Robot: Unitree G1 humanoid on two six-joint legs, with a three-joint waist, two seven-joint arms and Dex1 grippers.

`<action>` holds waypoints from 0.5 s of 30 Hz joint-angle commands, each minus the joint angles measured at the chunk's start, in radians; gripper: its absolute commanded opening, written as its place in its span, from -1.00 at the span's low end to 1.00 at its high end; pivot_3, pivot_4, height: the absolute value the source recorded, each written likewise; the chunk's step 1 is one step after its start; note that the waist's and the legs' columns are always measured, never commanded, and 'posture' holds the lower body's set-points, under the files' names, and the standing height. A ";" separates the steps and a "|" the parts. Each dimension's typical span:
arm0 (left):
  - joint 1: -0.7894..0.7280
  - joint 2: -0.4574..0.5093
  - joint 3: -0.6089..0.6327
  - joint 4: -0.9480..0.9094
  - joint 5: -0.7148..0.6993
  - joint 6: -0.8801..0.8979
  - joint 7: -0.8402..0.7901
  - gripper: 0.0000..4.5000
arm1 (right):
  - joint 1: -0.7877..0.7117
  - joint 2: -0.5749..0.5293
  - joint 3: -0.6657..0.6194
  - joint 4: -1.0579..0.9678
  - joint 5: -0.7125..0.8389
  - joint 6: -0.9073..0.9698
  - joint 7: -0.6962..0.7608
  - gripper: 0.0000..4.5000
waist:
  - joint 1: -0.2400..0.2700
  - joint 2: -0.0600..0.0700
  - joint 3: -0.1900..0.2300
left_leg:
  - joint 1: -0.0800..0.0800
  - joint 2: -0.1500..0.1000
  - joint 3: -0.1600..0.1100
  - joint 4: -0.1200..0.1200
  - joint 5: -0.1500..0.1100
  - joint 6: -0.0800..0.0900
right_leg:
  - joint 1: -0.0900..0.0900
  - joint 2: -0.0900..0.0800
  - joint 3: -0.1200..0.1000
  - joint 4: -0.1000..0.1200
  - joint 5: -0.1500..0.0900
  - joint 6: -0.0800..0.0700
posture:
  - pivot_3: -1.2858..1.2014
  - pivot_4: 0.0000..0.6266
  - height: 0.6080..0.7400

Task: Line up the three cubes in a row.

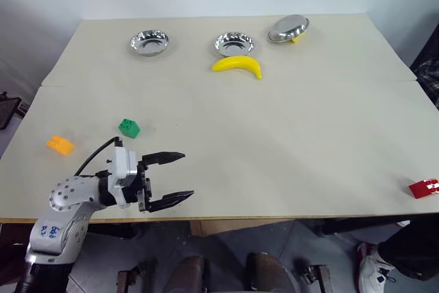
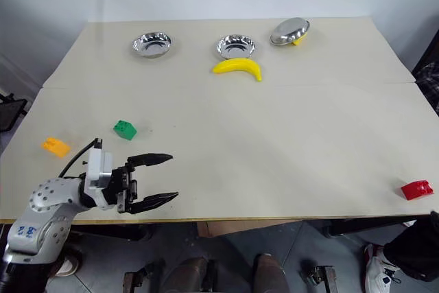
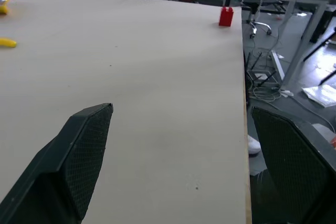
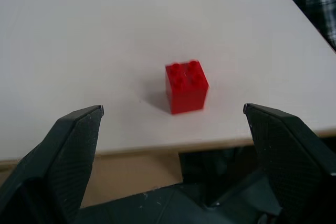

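- while the left claw [image 1: 178,178] gapes empty at the counter's [image 1: 274,135] near left, green cube [image 1: 128,127] and orange cube [image 1: 60,145] sit beside it.
- right claw [image 4: 173,116] wide open, empty, facing the red cube [image 4: 186,86] at the near right edge.

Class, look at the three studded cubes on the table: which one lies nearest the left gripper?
The green cube, just beyond the left gripper; the orange cube lies farther left, the red cube far right.

Even, diffuse overhead light; the tabletop [image 1: 274,135] appears bright and matte without hot spots. Shadows are soft and short: a faint one lies beside the red cube [image 4: 186,86] and under the banana [image 1: 238,66]. The metal bowls [image 1: 149,42] carry small specular highlights. In the wrist views, the near fingers [image 3: 79,156] are slightly out of focus.
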 commanded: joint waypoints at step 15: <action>0.102 0.000 0.069 -0.160 -0.046 0.048 0.110 0.99 | -0.321 -0.208 0.181 0.334 -0.225 0.055 -0.047 1.00 | 0.023 0.001 0.000 | -0.001 -0.002 0.000 0.001 0.001 0.001 | 0.000 0.000 -0.002 0.000 0.000 0.000 | 0.03 -0.52 1.00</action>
